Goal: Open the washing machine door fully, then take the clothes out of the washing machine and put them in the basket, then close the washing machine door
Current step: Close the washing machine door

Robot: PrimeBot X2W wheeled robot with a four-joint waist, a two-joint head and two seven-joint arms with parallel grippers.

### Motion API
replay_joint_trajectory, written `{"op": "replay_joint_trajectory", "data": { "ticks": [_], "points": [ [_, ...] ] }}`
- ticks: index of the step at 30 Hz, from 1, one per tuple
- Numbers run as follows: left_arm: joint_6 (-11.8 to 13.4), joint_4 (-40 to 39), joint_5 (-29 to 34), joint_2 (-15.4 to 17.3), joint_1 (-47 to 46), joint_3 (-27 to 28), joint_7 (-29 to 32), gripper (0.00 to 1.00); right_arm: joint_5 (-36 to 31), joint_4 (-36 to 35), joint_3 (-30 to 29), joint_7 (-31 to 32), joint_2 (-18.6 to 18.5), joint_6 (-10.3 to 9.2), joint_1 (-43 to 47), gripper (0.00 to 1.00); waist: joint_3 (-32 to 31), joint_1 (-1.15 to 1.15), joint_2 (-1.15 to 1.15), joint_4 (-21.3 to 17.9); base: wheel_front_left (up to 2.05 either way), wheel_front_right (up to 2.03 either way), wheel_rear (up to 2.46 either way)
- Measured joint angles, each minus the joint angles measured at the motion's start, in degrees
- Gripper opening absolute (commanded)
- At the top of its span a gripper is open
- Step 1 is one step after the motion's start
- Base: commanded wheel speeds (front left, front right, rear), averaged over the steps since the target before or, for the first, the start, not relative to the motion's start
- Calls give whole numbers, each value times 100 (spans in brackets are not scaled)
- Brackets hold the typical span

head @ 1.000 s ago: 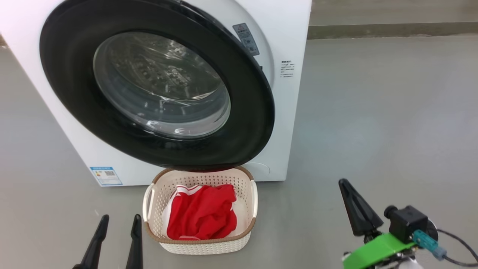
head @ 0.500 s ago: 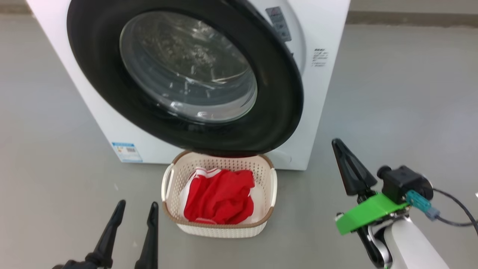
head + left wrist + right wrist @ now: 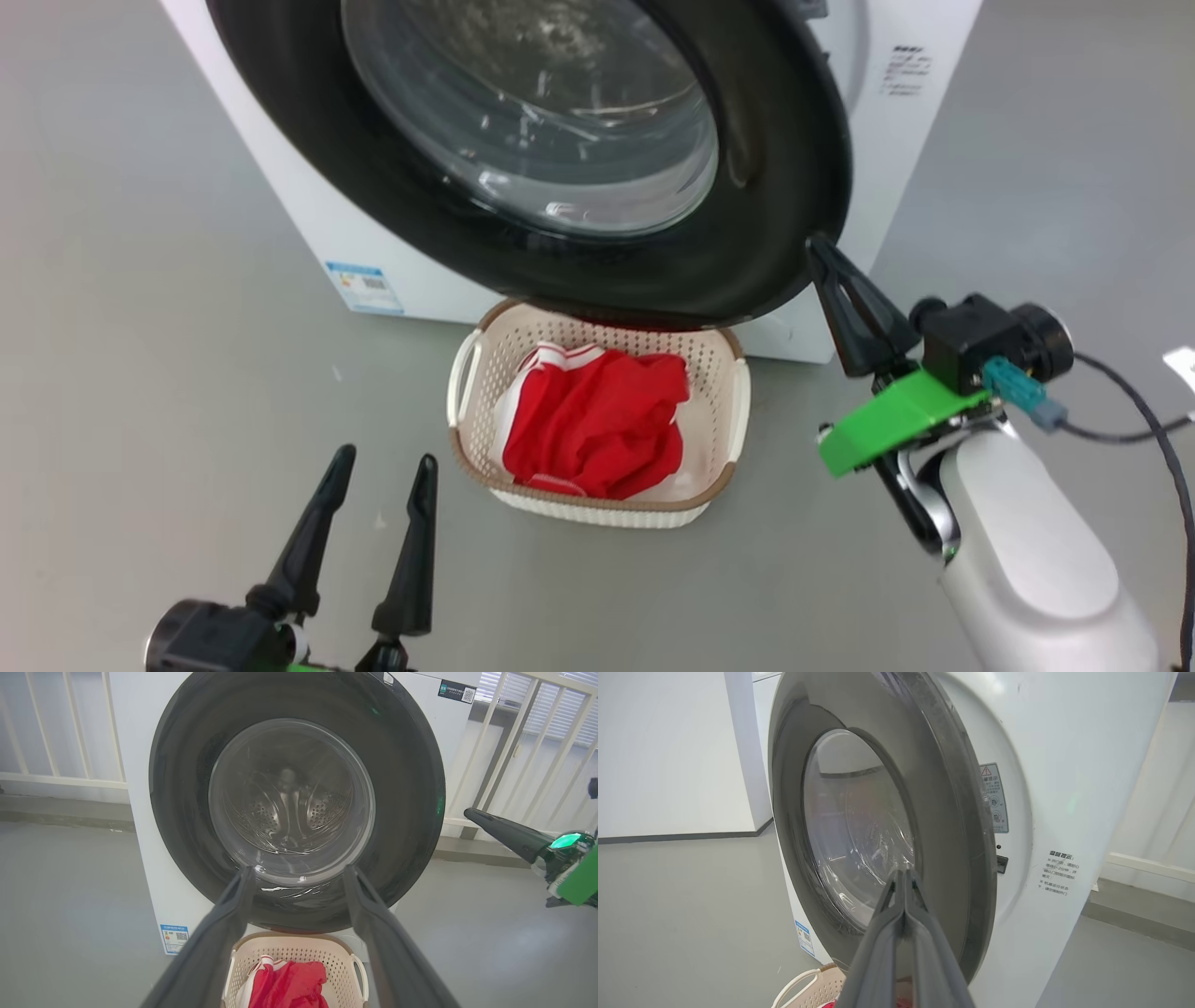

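Your right gripper (image 3: 817, 245), pinched shut, points at the door (image 3: 780, 159) rim; left gripper (image 3: 386, 459) gapes wide, empty, beside the basket (image 3: 597, 511). Left wrist view catches the drum (image 3: 289, 807).

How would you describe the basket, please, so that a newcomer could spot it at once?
Find the white washing machine with its round black door. On the grey floor below that door's lower edge sits the basket, small, cream, perforated. Its brown rim and red clothes inside set it apart.
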Motion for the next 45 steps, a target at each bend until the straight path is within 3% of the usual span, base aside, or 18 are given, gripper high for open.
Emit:
{"op": "replay_joint_trajectory", "data": {
  "ticks": [13,45],
  "points": [
    [-155,163,41,-111,-358,-94,-52,100,-23,957,-15,-48,-201,-1,-1164,0,467,0,0,314,0,0,0],
    [-457,191,49,-437,-836,69,-60,100,-225,1415,-634,-59,-522,18,-2438,0,1235,0,0,505,0,0,0]
  ]
}}
